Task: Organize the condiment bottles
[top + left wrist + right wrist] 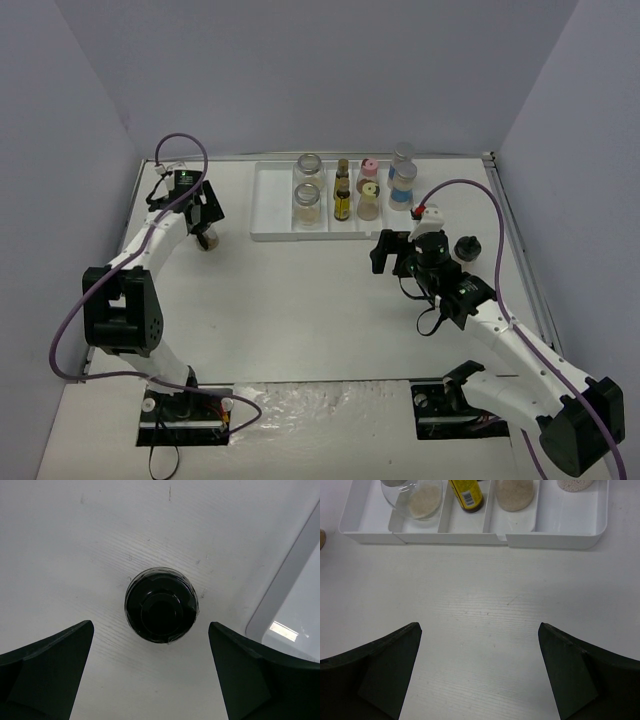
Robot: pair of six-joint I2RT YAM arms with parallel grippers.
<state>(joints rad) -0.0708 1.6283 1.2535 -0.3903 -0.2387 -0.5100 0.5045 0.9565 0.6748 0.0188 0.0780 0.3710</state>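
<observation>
- Left pincer (151, 627) hangs spread wide and grips nothing. Its dark, matte, wedge-shaped fingers (55, 665) flank a round, glossy black-capped bottle (160, 605) seen from straight above, without touching it.
- That bottle stands on the white worktop (300, 300) toward its far left corner, just left of the tray.
- Right pincer (480, 627) is also spread and empty over bare, faintly grained worktop, facing the tray's near wall.
- The white plastic divided tray (262, 205) lies by the far edge. Its compartments hold two clear jars (308, 197) of tan powder, two amber bottles (343, 203), a pink-capped bottle (369, 168) and a blue-labelled clear bottle (403, 185).
- A second black-capped bottle (467, 247) stands near the right edge, just beside the right pincer.
- The left arm reaches along the left edge with its wrist pointing down. The right arm angles inward from the near right corner.
</observation>
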